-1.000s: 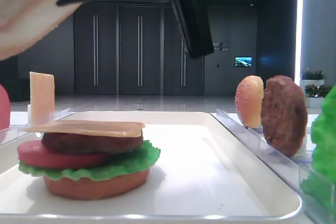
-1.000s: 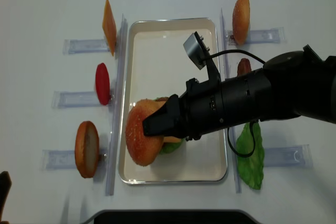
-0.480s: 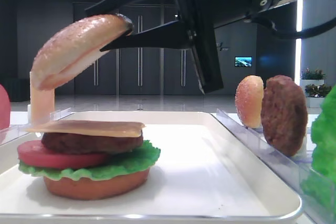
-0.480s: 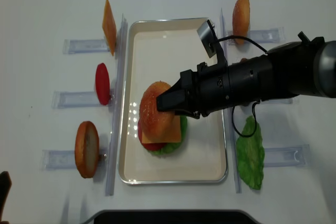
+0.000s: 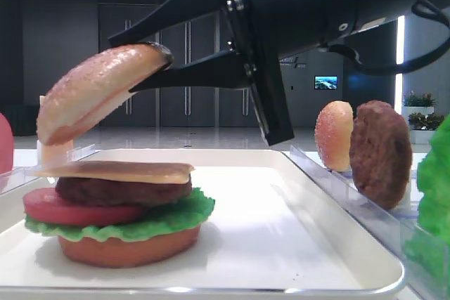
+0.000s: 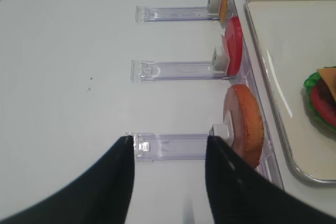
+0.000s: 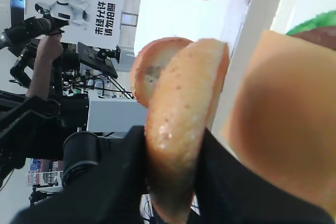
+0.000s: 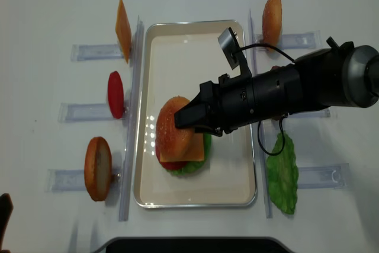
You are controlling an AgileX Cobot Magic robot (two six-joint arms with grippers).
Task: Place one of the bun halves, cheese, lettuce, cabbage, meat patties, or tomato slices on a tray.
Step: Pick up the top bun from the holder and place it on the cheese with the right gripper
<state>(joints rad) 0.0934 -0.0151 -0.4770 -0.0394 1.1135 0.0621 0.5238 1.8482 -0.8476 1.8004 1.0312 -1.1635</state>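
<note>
On the white desk, 3 clear racks line the left side. They hold, from far to near, 1 cheese slice, 1 tomato slice and 1 flat bottom bun, each standing on edge. The left end effector hovers short of the nearest rack, its 2 dark fingers spread apart and gripping nothing.

In the middle lies the tray. In its near half sits a stack: bottom bun, lettuce, tomato, meat patty and a cheese square on top. Above that stack hangs the bun top, tilted, its left edge low and close to the cheese; whether it touches is hard to tell. The right end effector is clenched on the bun's right edge, 1 finger above the crust and 1 below the cut face, as the wrist view also shows. Its black arm reaches in from the right across the tray's rim.

To the right of the tray, another bun top and a meat patty stand on edge in racks, and a lettuce leaf sits nearest the camera.
</note>
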